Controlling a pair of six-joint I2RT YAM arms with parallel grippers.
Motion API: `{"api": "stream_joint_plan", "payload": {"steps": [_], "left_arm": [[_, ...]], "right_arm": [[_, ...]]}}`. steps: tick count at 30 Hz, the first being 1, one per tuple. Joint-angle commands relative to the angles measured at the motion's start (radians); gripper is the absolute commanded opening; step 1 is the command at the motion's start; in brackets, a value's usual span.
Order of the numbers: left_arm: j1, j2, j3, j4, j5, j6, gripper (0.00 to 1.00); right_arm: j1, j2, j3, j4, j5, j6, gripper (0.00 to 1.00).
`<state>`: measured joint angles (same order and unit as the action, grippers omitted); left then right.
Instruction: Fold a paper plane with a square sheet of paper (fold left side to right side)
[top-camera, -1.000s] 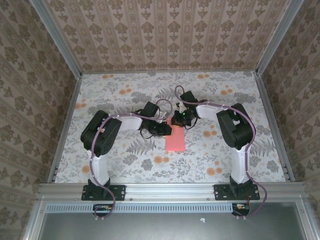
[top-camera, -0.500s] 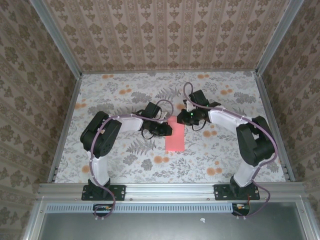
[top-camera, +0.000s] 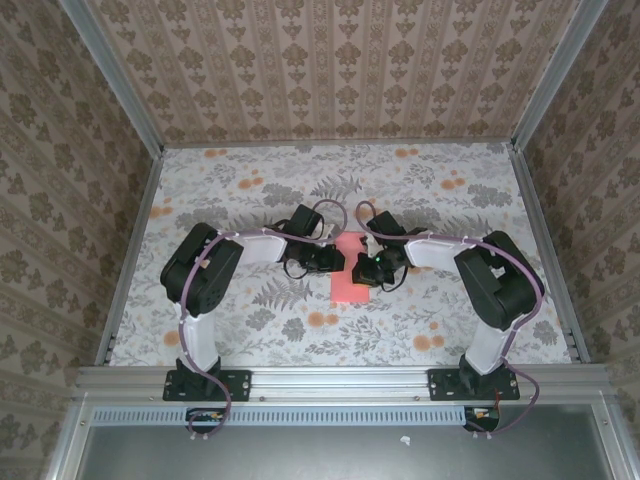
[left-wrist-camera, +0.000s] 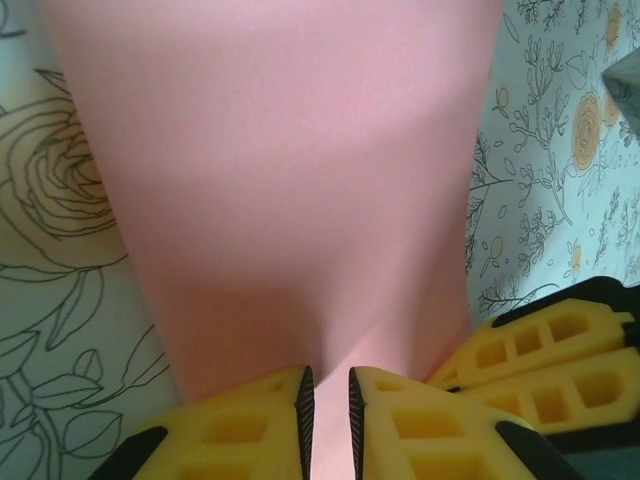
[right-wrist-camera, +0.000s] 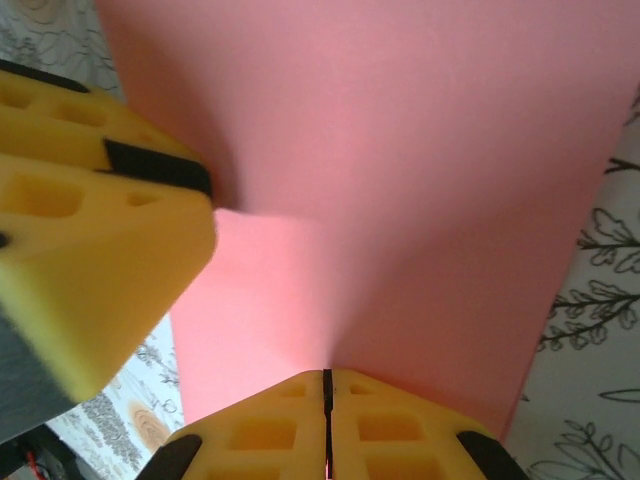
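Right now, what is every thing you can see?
paper: one, pink-red, mid-table between the grippers
table cover: one, white with grey leaves and orange flowers, under everything
walls: three, brown patterned, around the table
metal rail: one, silver, near edge
arms: two, black and white, left arm and right arm
left gripper: one, yellow fingers, nearly together at the paper
right gripper: one, yellow fingers, shut on the paper

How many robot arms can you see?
2. The left arm reaches in from the left side of the table, and the right arm reaches in from the right. Both meet at the pink paper in the middle. None looks hidden.
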<state>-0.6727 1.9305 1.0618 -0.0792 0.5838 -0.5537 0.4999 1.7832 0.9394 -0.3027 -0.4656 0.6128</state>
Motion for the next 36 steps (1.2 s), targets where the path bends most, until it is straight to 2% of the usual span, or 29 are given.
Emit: {"api": "stream_joint_plan", "payload": {"steps": [1,7,18,29,36], "left_arm": [[0.004,-0.021,0.023,-0.043,0.010,-0.012,0.23],[0.014,-0.015,0.082,-0.061,0.024,0.001,0.25],[0.025,0.069,0.129,-0.042,0.004,0.016,0.22],[0.055,0.098,0.142,-0.057,-0.079,0.029,0.20],[0.091,0.125,0.178,-0.028,-0.082,0.016,0.20]], "right_arm": [[-0.003,0.036,0.017,-0.093,0.052,-0.012,0.07],[-0.003,0.068,0.030,-0.142,0.084,-0.037,0.06],[-0.003,0.091,0.067,-0.183,0.105,-0.066,0.05],[-0.006,0.107,0.074,-0.263,0.154,-0.107,0.05],[-0.009,0.111,0.060,-0.273,0.154,-0.123,0.04]]}}
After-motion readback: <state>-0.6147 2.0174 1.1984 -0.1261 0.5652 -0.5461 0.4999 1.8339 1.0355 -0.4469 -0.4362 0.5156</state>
